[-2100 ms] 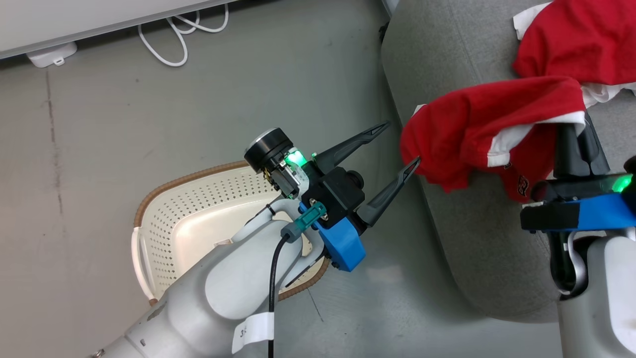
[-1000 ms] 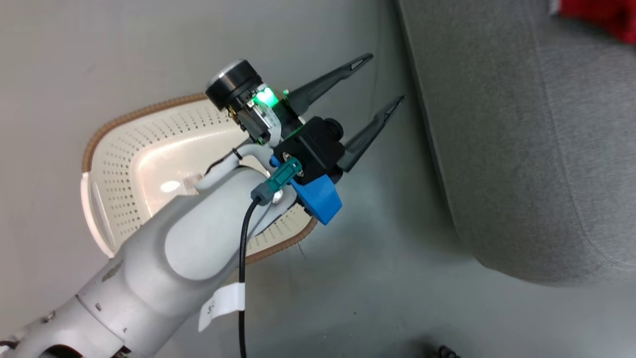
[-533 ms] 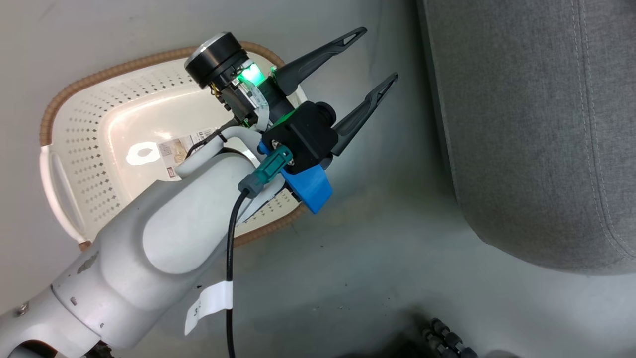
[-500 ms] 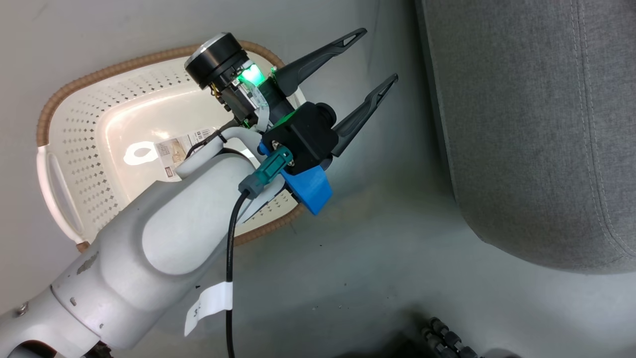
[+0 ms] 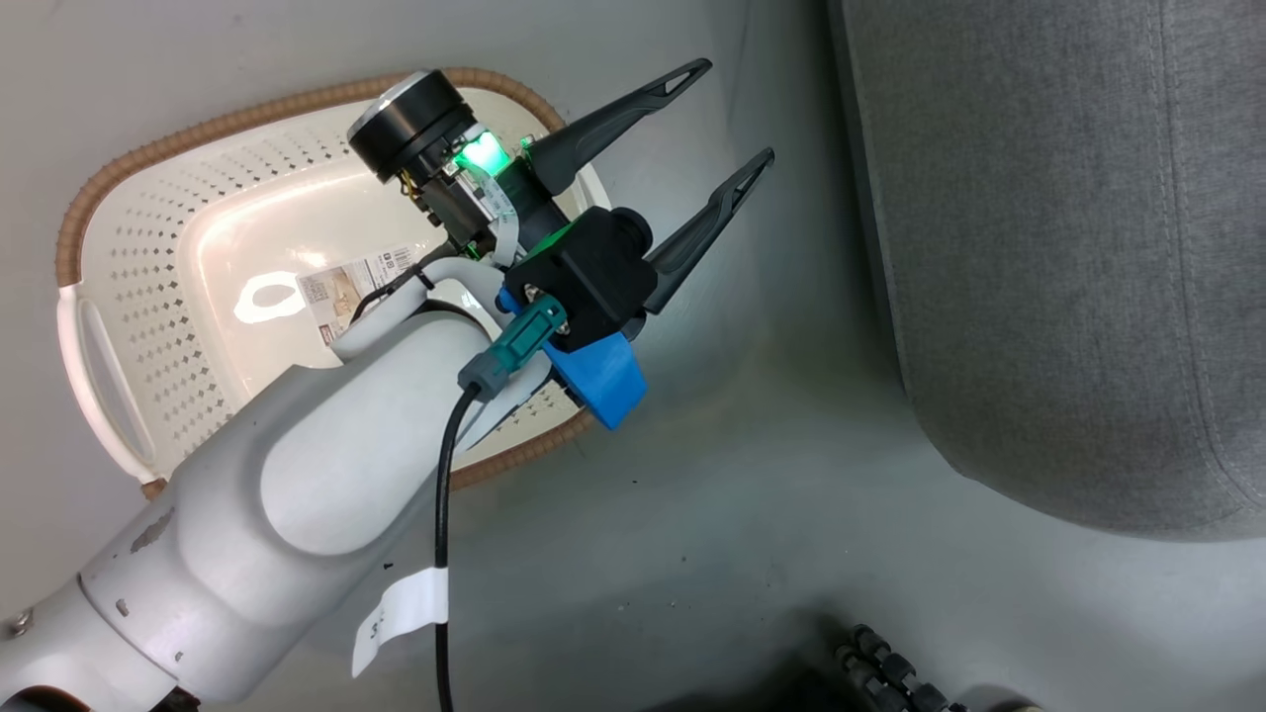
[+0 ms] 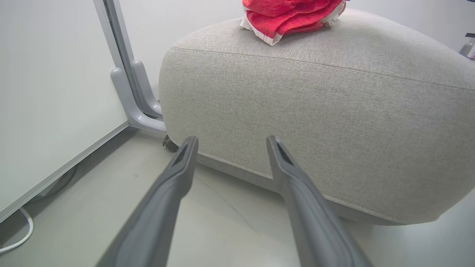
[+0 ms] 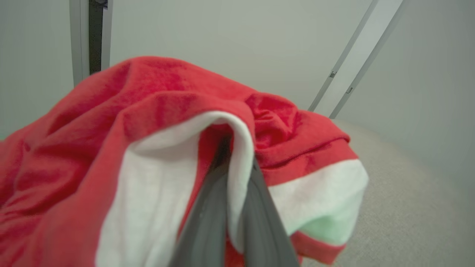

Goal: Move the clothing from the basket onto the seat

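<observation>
The right claw (image 7: 234, 174) is shut on red clothes (image 7: 148, 111) right by the seat (image 7: 400, 207), likely to drop them there, while the left claw (image 5: 727, 114) hangs open, holding nothing, between the seat and the basket (image 5: 148, 257), which looks empty.

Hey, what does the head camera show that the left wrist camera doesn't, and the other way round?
Head view: the basket on the floor, no clothing visible in it, a sticker on its bottom, and the pale left forearm crossing it. Left wrist view: red clothing lying on top of the seat, plus a grey panel foot and a white cable. Both: the open left tool, holding nothing, near the grey seat.
</observation>
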Tool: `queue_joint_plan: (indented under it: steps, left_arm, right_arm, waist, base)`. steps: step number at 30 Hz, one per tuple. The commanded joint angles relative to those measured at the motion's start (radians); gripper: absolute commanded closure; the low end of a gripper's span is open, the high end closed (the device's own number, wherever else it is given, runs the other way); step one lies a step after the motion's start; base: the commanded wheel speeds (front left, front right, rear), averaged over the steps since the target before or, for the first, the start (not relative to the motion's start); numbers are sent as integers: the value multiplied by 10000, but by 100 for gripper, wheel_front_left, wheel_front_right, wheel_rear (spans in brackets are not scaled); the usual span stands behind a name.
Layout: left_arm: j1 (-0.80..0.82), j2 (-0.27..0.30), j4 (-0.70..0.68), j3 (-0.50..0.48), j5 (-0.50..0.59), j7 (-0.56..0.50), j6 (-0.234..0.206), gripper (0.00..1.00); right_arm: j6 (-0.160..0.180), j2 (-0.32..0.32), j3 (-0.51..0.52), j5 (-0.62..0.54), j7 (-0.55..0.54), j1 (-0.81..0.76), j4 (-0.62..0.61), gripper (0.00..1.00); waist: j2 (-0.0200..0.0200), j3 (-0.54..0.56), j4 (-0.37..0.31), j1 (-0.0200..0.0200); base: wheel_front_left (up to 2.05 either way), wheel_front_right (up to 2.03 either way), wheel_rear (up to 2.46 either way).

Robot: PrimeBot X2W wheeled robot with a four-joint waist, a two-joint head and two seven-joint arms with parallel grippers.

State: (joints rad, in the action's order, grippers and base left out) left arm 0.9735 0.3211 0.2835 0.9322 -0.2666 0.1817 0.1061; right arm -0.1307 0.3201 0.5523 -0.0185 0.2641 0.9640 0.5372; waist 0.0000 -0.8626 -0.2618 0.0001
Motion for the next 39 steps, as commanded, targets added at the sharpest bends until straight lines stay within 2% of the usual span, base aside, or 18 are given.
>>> queue_joint_plan:
  steps: [1,5,12,21,26,30,33,39]
  left_arm:
    - [-54,81,-18,-7,-50,10,-39,0]
    - [-198,54,72,-9,-150,147,-122,0]
    - [-589,-111,337,-69,-413,456,-287,0]
    - [-1408,-330,619,-804,-1001,823,-735,0]
    - [-2135,-472,243,-1738,-1203,842,-966,0]
    - [-2853,-565,-294,-2846,-1127,845,-1166,0]
    - [-3255,-669,-557,-3408,-1009,846,-1184,0]
    - [-4279,-968,-1101,-5129,-529,847,-1101,0]
  right_arm:
    - [1,-164,72,-34,4,-215,-69,0]
    - [1,-480,90,-74,4,-749,-419,0]
    - [-1,-1012,-203,-81,4,-2555,-1582,0]
    - [-1,-1427,-810,238,4,-4550,-3205,0]
    - [-1,-1409,-1290,364,4,-5243,-3935,0]
    - [-1,-1465,-1863,411,4,-5573,-4447,0]
    - [-1,-1481,-2168,466,4,-5669,-4595,0]
    - [-1,-1670,-2998,499,4,-5734,-4811,0]
  waist:
    - [0,80,-29,-1]
    - [0,442,-83,-1]
    - [0,1414,-167,-1]
    - [0,2883,22,-1]
    - [0,3701,364,-1]
    - [0,4235,723,-1]
    - [0,4486,957,-1]
    - [0,5081,1649,-1]
  base:
    - [0,0,0]
    - [0,0,0]
    - [0,0,0]
    - [0,0,0]
    - [0,0,0]
    - [0,0,0]
    - [0,0,0]
    - [0,0,0]
